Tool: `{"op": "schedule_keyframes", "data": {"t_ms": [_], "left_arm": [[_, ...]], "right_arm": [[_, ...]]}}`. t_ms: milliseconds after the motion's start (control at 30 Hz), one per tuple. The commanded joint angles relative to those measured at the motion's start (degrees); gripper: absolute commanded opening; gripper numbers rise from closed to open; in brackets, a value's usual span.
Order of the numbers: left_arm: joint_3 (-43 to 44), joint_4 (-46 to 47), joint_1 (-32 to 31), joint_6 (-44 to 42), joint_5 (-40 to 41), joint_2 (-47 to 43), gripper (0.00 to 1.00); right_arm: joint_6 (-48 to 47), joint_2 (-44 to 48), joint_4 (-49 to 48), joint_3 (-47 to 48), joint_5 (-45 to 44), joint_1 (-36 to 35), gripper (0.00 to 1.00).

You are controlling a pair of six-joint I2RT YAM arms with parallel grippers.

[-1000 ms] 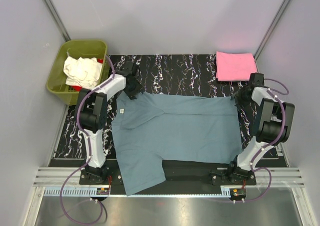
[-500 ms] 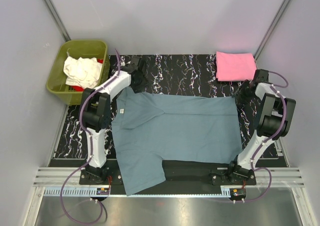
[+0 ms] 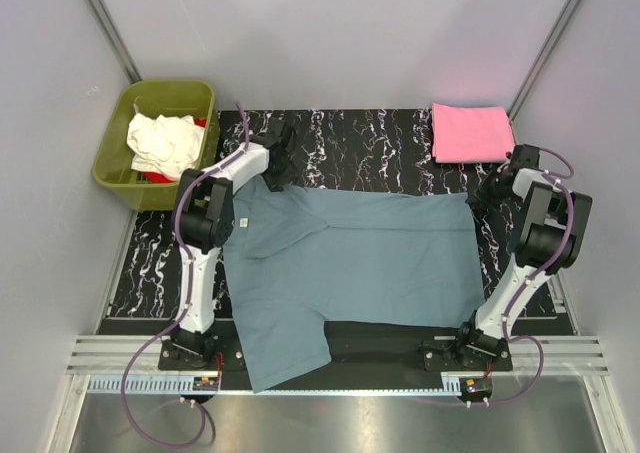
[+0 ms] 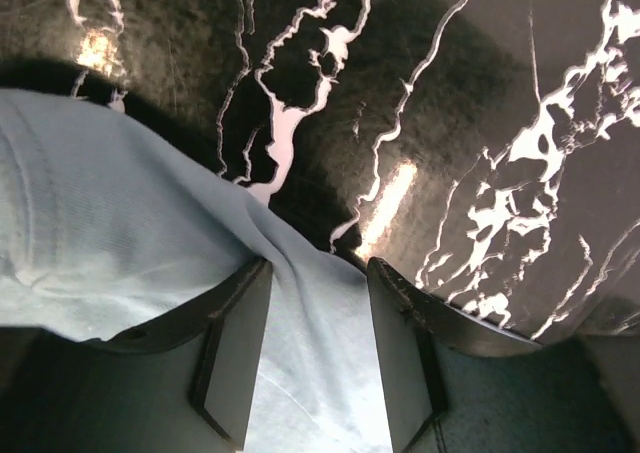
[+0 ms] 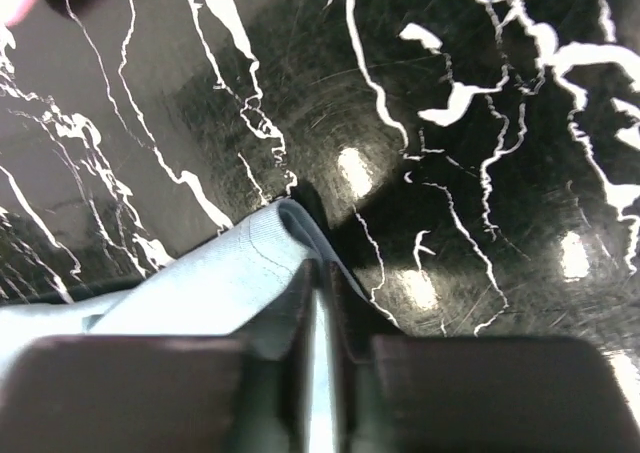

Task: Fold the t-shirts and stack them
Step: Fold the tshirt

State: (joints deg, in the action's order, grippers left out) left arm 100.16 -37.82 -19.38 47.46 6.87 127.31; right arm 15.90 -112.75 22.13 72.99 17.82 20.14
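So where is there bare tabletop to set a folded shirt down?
Best: the far strip of black marbled tabletop between the left claw and the folded bright pink t-shirt. Also the left edge strip nearward of the olive-green plastic tub. The spread dusty blue-grey cloth t-shirt fills the middle; the right edge is tight.

The blue-grey t-shirt (image 3: 370, 258) in front of me is plain and dusty, on a black table (image 3: 380, 138) veined with white marbling. Far right, the pink t-shirt (image 3: 470, 131) is bright. Far left, a cream-white t-shirt (image 3: 162, 141) and a red t-shirt (image 3: 152, 177) show in the olive-green tub (image 3: 112, 168).
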Motion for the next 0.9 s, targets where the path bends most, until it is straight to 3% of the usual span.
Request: {"op": "schedule_keyframes", "data": {"t_ms": [0,33,267,567,767,867], "left_arm": [[1.79,-2.6,0.83,3.15,5.41,1.89,0.5],[2.14,-4.26,0.92,3.77,6.04,2.15,0.5],[2.85,-7.88,2.15,6.41,10.26,3.91,0.5],[5.39,-7.7,2.76,10.1,9.13,6.28,0.49],[6.36,-2.53,2.59,7.21,2.89,4.8,0.49],[6.36,1.34,2.24,3.44,-0.45,0.94,0.49]], "right_arm": [[-0.35,0.25,-2.79,0.49,-0.76,0.86,0.04],[-0.17,1.12,-3.23,-0.12,-1.73,0.95,0.0],[5.18,5.87,-8.06,-6.54,-9.82,2.53,0.0],[7.83,8.25,-10.61,-9.44,-11.67,2.89,0.0],[8.7,6.23,-11.85,-7.08,-5.71,2.89,0.01],[10.28,4.82,-11.85,-4.19,-0.87,2.8,0.11]]}}
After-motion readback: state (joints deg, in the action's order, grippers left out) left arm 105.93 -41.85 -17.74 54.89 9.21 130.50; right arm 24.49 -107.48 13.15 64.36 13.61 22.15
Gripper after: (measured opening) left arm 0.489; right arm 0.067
